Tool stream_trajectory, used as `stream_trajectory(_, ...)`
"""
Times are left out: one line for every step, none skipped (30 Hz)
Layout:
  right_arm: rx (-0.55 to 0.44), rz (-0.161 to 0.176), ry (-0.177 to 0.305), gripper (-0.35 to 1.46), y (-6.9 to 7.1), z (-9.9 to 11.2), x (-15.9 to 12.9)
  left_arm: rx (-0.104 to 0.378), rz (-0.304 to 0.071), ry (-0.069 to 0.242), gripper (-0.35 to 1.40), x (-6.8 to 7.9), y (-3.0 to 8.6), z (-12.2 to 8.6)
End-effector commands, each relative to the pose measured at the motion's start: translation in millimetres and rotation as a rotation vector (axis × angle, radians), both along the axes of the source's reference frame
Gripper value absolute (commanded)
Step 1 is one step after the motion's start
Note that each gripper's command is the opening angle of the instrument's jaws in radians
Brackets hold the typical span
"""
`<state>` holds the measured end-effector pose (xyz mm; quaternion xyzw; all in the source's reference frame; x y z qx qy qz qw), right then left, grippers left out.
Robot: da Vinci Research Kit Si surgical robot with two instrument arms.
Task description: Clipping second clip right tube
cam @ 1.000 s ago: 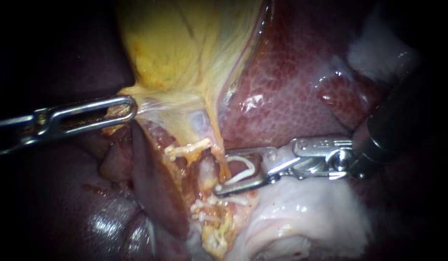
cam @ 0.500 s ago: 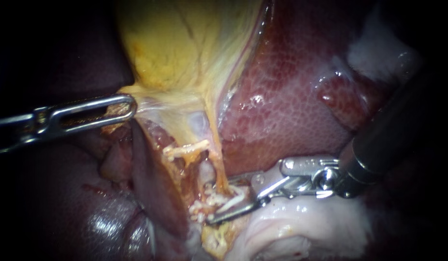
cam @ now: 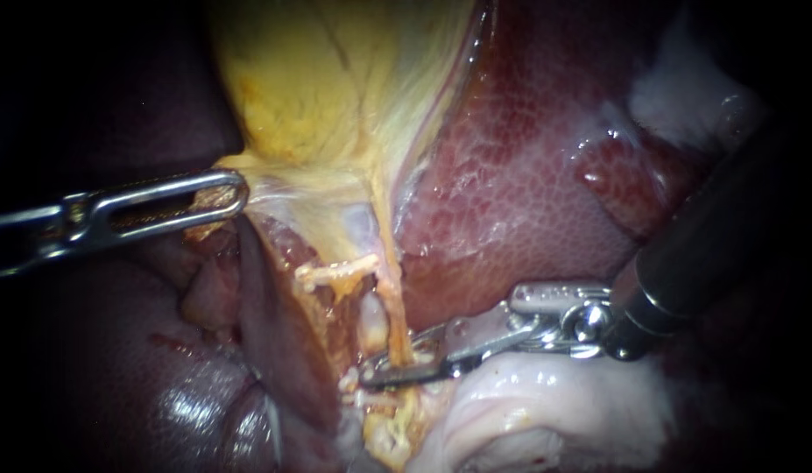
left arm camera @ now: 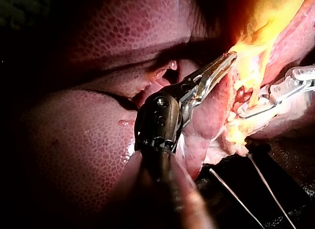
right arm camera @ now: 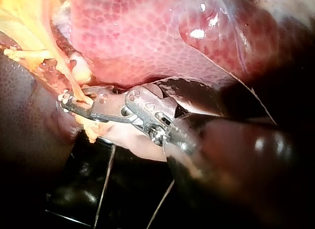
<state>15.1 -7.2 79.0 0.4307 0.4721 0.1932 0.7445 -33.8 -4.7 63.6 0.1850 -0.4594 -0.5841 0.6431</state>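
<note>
- since the earlier frame your right instrument [cam: 381,368] has slid further across, and its pincer has narrowed to a slit, clamped on the right tube [cam: 393,302].
- that tube looks thin, soft and slippery, so it could tear; squeeze square across it, below the white clip [cam: 337,271], without pulling.
- farther back your left instrument [cam: 235,194] holds its pincer closed on the gallbladder [cam: 318,96] edge, stretching the tube.
</note>
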Motion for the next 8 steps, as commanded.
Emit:
stream_trajectory(0.0, -0.002, -0.002, -0.35, -0.1, 0.0, 0.1, 0.0, -0.001, 0.0, -0.35, 0.0, 0.0, 0.0)
stream_trajectory(-0.001, -0.003, -0.005, -0.35, -0.1, 0.0, 0.1, 0.0, -0.001, 0.0, -0.35, 0.0, 0.0, 0.0)
stream_trajectory(-0.002, -0.005, -0.007, -0.35, -0.1, 0.0, 0.1, 0.0, -0.001, 0.0, -0.35, 0.0, 0.0, 0.0)
stream_trajectory(-0.002, -0.005, -0.007, -0.35, -0.1, 0.0, 0.1, 0.0, -0.001, 0.0, -0.35, 0.0, 0.0, 0.0)
stream_trajectory(-0.002, -0.005, -0.007, -0.35, -0.1, 0.0, 0.1, 0.0, -0.001, 0.0, -0.35, 0.0, 0.0, 0.0)
stream_trajectory(-0.002, -0.005, -0.007, -0.35, -0.1, -0.1, 0.0, 0.0, -0.001, 0.0, -0.35, 0.0, 0.0, 0.0)
stream_trajectory(-0.007, 0.008, -0.012, -0.1, -0.1, -0.1, 0.0, 0.0, -0.001, 0.0, -0.35, 0.0, 0.0, 0.0)
stream_trajectory(-0.012, 0.023, -0.019, 0.11, 0.0, -0.2, -0.2, 0.0, -0.001, 0.0, -0.35, 0.0, 0.0, 0.0)
